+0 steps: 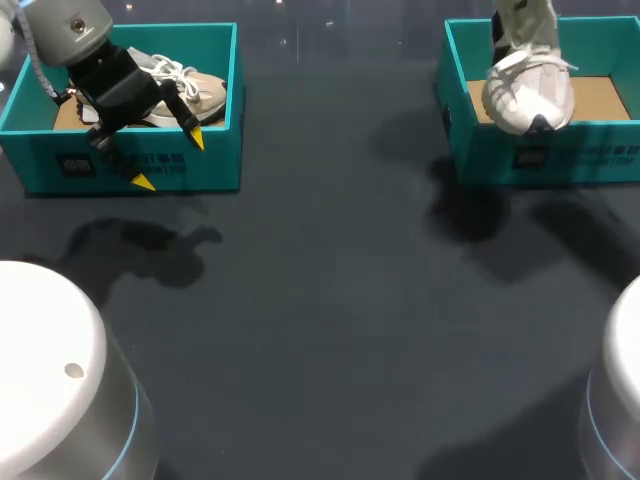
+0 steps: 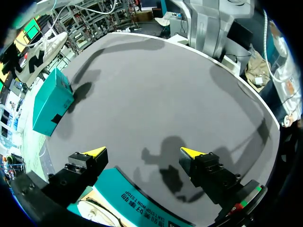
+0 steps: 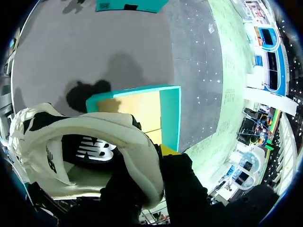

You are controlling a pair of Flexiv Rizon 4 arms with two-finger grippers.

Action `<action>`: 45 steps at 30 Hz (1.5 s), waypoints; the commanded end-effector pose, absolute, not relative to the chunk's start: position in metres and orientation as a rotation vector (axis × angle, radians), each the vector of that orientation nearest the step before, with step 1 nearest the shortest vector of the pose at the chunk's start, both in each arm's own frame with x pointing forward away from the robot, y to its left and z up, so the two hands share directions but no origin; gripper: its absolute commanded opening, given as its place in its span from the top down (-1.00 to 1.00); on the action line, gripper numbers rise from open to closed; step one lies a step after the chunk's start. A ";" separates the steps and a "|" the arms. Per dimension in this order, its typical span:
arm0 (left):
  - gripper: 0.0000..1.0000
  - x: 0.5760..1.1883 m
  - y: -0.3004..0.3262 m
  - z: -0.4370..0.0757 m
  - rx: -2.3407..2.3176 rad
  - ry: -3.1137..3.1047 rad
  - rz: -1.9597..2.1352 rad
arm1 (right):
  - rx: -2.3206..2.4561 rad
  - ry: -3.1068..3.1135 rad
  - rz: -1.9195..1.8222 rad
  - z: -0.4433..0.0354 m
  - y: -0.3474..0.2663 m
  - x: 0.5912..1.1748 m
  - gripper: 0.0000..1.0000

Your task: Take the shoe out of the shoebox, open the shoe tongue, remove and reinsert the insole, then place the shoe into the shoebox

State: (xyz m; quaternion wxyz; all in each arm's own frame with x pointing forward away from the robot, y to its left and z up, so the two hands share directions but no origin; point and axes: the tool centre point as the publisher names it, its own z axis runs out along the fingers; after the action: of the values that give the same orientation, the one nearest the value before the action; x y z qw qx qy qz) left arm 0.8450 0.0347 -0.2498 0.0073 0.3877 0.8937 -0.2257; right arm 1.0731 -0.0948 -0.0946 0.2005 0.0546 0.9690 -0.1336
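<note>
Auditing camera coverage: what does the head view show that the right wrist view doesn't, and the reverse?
Head view only: the left claw, open, above the left shoebox at its front wall, and the pale shoe inside that box. Right wrist view only: the right claw clamped on the white shoe at its collar. Both: the white shoe held over the right shoebox.

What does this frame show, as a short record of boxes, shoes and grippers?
left shoebox: teal, holds a pale shoe
left gripper: open, over that box's front wall, holding nothing
right shoebox: teal, cardboard floor showing
white shoe: held above the right shoebox, toe pointing down
right gripper: shut on the white shoe at its collar
table: dark, both boxes standing at its far side
</note>
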 end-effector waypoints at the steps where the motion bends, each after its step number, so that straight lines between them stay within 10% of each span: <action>1: -1.00 0.845 0.035 -0.250 1.214 2.795 -0.703 | 0.144 2.724 -0.348 -0.097 -0.105 1.082 1.00; 29: -1.00 0.845 0.035 -0.250 1.214 2.795 -0.703 | -0.053 2.668 -0.288 -0.104 -0.196 1.165 1.00; 45: -1.00 0.845 0.035 -0.250 1.214 2.795 -0.703 | 0.947 2.544 -0.333 -0.130 -0.272 1.150 1.00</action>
State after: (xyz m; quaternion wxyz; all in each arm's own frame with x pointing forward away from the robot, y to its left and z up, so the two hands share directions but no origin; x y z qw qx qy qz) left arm 0.8450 0.0348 -0.2498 0.0073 0.3877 0.8937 -0.2257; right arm 1.1536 -0.2701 -0.1337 0.2147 0.2021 0.9483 -0.1175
